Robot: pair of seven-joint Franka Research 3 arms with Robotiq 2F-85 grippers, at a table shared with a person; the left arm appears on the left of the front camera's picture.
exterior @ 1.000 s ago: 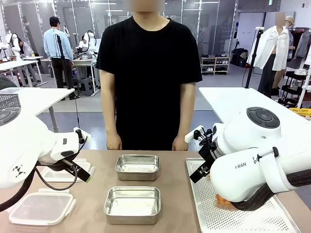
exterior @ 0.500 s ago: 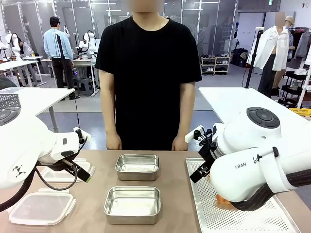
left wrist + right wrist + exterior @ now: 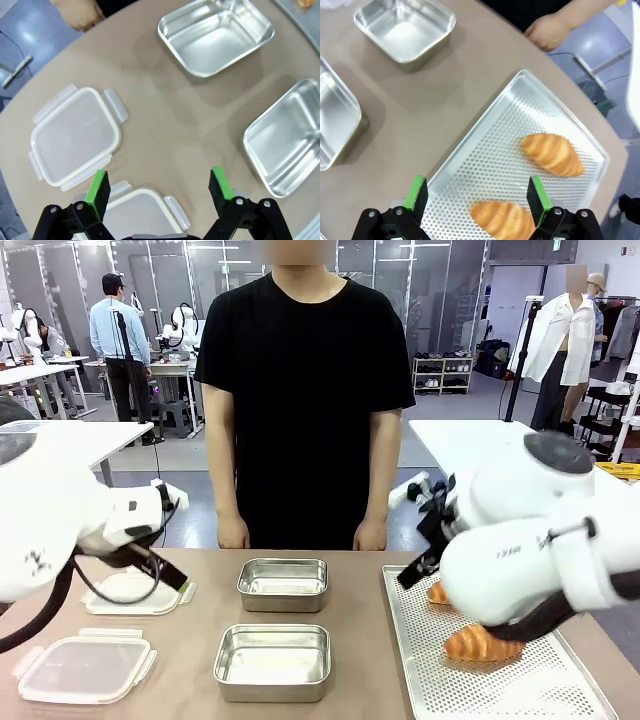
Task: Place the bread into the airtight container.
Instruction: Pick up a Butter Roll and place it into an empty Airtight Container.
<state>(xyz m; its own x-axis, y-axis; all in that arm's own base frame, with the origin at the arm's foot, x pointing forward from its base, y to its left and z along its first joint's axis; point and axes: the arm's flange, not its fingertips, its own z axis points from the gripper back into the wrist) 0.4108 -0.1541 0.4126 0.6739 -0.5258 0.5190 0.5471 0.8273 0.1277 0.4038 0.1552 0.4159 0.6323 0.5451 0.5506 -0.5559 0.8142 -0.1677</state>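
Two golden-brown crescent croissants lie on the perforated silver metal tray (image 3: 512, 129), and both are found close to the right gripper (image 3: 476, 196), which is held wide open with nothing between its green pads. The nearer croissant (image 3: 503, 220) is seen almost directly under this claw, shifted toward the pad on the right of the wrist view. Its long axis is laid nearly along the line from one pad to the other, so a closing would meet it end to end. A quarter turn of the wrist is judged to be needed, so that the narrow waist is spanned instead. The farther croissant (image 3: 553, 153) is set beyond the claw, tilted, and apart from the first.

Two empty rectangular stainless-steel containers (image 3: 405, 29) are placed ahead and to the other side of the claw, off the tray. The left gripper (image 3: 158, 186) is also spread wide and empty above the translucent plastic lids (image 3: 75, 136), well apart from the bread; the right arm is clearly the nearer.
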